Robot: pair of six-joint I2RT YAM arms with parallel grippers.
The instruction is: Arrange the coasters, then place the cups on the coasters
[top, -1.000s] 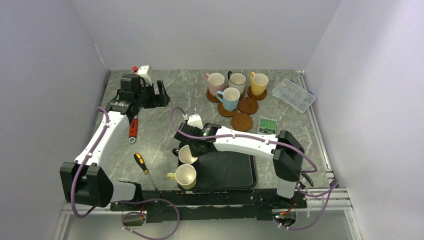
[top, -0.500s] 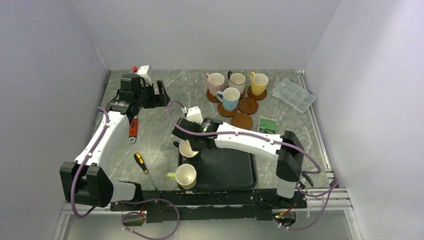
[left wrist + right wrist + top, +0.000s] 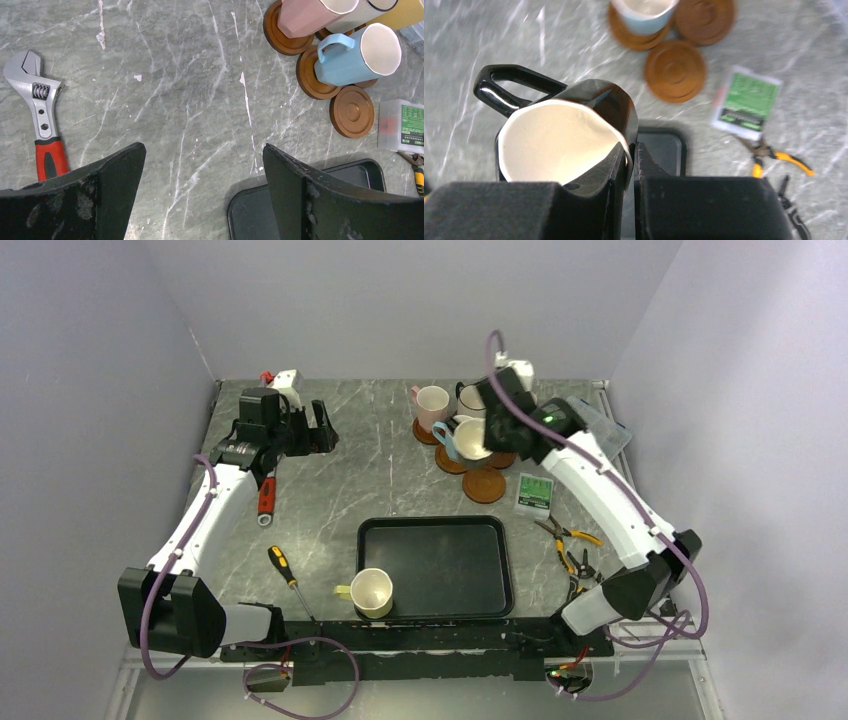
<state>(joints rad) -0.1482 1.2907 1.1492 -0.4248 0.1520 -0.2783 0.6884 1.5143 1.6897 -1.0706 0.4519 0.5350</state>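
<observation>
Over on the left, left gripper [image 3: 202,150] spread wide, holding nothing, well apart from the coasters [image 3: 352,111]. On the right, right gripper [image 3: 631,150] pinching the rim of a dark-handled cup [image 3: 554,140], up in the air. Just ahead of the fingers [image 3: 704,210] and lower down, a bare coaster [image 3: 675,70]; right arm nearer.

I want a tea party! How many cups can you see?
6. Far right: pink cup, white cup, yellow cup, light blue cup. A pale yellow cup at the tray's near-left corner. A black-handled cup in the right pincer.
</observation>
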